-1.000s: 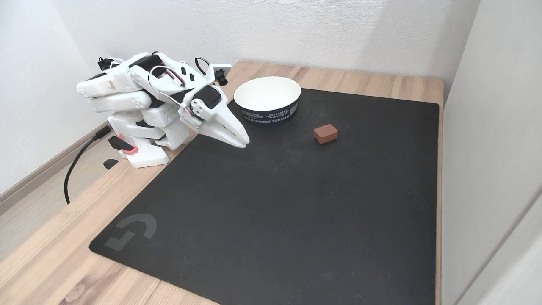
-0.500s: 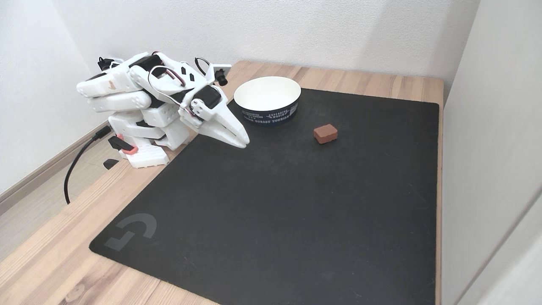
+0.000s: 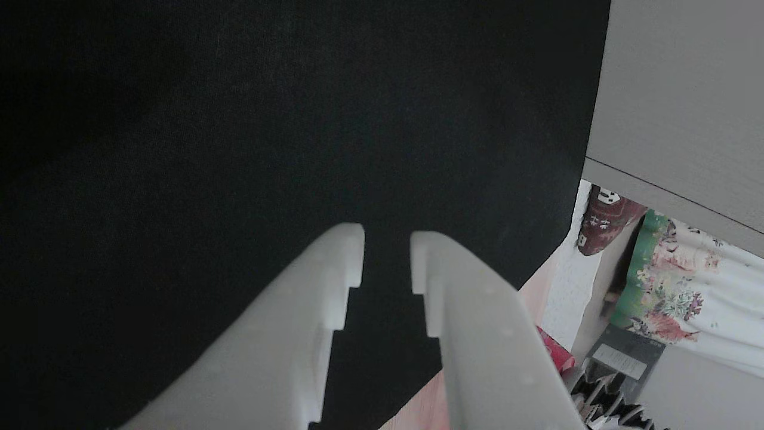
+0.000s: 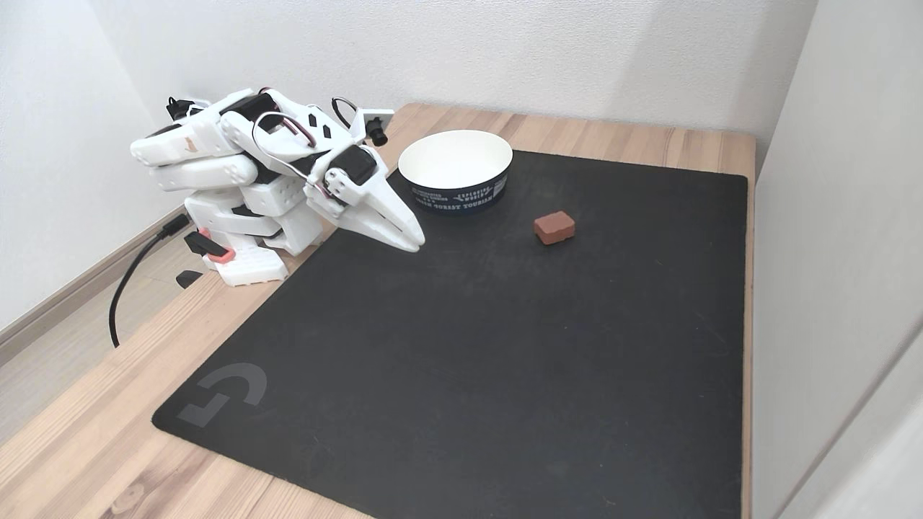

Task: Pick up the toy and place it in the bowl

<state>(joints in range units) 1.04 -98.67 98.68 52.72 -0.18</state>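
1. From my remote seat, the closest thing in the fixed view is the black mat [image 4: 469,360], which covers most of the wooden table [image 4: 86,440]. A grey logo [image 4: 223,393] sits near the mat's corner at about 7 o'clock from the mat's middle.
2. Further in, at roughly 10 o'clock from the mat's middle, I see the white arm [image 4: 238,173] folded low on its base, with a black cable [image 4: 133,277] trailing off the table edge.
3. The gripper [image 4: 412,241] slants down toward the mat's middle. In the other view the gripper [image 3: 387,254] has its two white fingers [image 3: 322,298] standing a narrow gap apart, with nothing between them but the dark mat [image 3: 239,149] below.
4. The toy [image 4: 554,227], a small dark-red block, lies flat on the mat at about 3 o'clock from the gripper, well apart from it and untouched.
5. Beyond that, the bowl [image 4: 456,171], white inside with a dark printed band outside, stands on the mat's far edge, at about 10 o'clock from the toy and near it but not touching. I see nothing in the bowl.
6. Farthest back is the white wall [image 4: 505,50].
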